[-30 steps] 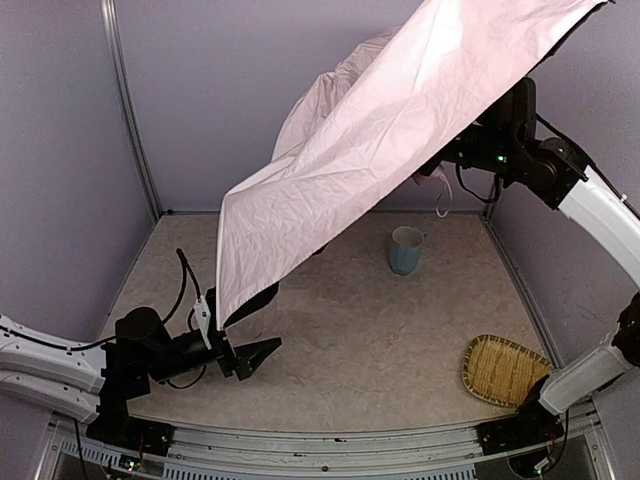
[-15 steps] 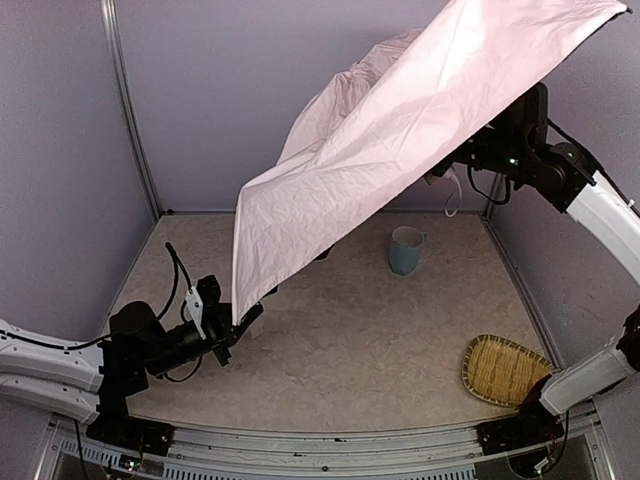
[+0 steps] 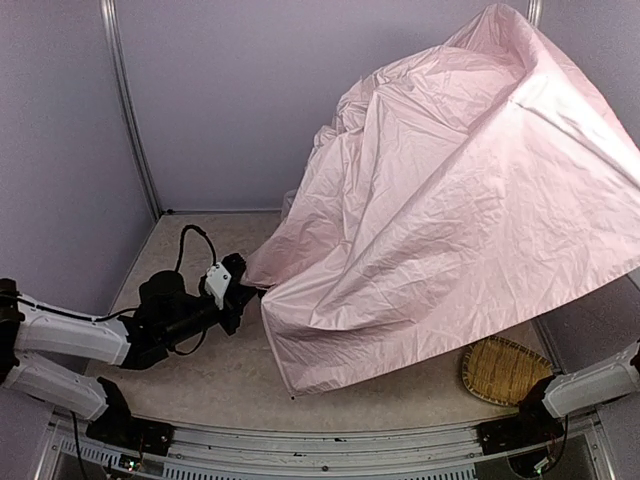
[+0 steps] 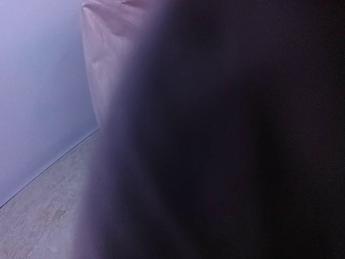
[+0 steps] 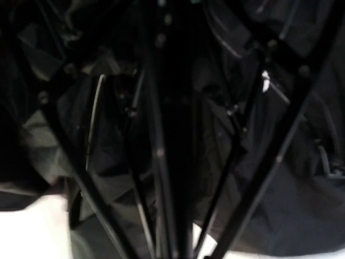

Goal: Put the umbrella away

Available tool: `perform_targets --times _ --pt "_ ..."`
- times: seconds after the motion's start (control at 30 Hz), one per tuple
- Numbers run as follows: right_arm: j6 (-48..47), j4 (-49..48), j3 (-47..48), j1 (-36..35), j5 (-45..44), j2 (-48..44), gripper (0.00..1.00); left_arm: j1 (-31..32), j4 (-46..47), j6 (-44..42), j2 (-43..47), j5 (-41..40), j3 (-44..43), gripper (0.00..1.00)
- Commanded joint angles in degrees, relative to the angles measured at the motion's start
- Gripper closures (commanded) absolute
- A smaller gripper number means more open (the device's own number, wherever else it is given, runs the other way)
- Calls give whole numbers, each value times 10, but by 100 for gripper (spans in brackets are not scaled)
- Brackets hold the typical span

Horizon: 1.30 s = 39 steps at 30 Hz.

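The umbrella [image 3: 450, 200] hangs open above the table's right half, its pale pink canopy draped down towards me. My left gripper [image 3: 243, 283] is shut on the canopy's lower left corner, low over the table. In the left wrist view a dark blur fills most of the picture, with pink fabric [image 4: 108, 54] at the upper left. The canopy hides my right gripper in the top view. The right wrist view looks up inside the umbrella at the black shaft [image 5: 172, 135], thin ribs and black lining. The fingers do not show there, and the umbrella stays aloft on that arm.
A woven bamboo tray [image 3: 500, 372] lies at the front right, partly under the canopy's hem. The right arm's white lower link [image 3: 590, 385] shows beside it. Purple walls close the back and both sides. Bare tabletop [image 3: 200, 385] lies in front of the left arm.
The left gripper shut on the canopy's corner and moved back. The canopy swung down and now covers the right arm and the back right of the table.
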<state>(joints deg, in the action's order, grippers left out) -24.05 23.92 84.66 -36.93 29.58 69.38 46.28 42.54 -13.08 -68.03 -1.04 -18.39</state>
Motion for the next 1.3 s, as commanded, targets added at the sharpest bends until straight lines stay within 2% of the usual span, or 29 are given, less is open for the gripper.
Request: perform_targets --times 0.0,0.17,0.27,0.4,0.57,0.8,1.07,1.13,1.2,1.27 --pt "-28 -37 -59 -37 68 -32 100 -20 11 -47 -96 36 -81 100" --pt "-83 -54 -105 -130 47 -35 100 -28 11 -67 -215 91 -176 100" --pt "-99 -43 -111 -156 19 -25 100 -30 -2 -75 -262 131 -228 100" --pt "-121 -28 -137 -182 -77 -13 100 -37 -49 -97 -312 159 -296 100" --pt "-167 -66 -213 -234 -186 -1 100 -39 -105 -127 -365 151 -361 100" --pt "-153 -200 -354 -243 -174 31 100 -52 -79 -126 -380 145 -364 100" --pt "-39 -298 -372 -253 -128 217 100 -61 -72 -132 -395 104 -370 99" --pt "-13 -304 -364 -253 -135 255 100 -68 -75 -124 -391 88 -365 81" --pt "7 -284 -348 -251 -140 283 100 -76 -83 -104 -384 39 -360 50" --pt "23 -258 -333 -247 -130 302 100 -91 -85 -76 -375 -40 -354 27"
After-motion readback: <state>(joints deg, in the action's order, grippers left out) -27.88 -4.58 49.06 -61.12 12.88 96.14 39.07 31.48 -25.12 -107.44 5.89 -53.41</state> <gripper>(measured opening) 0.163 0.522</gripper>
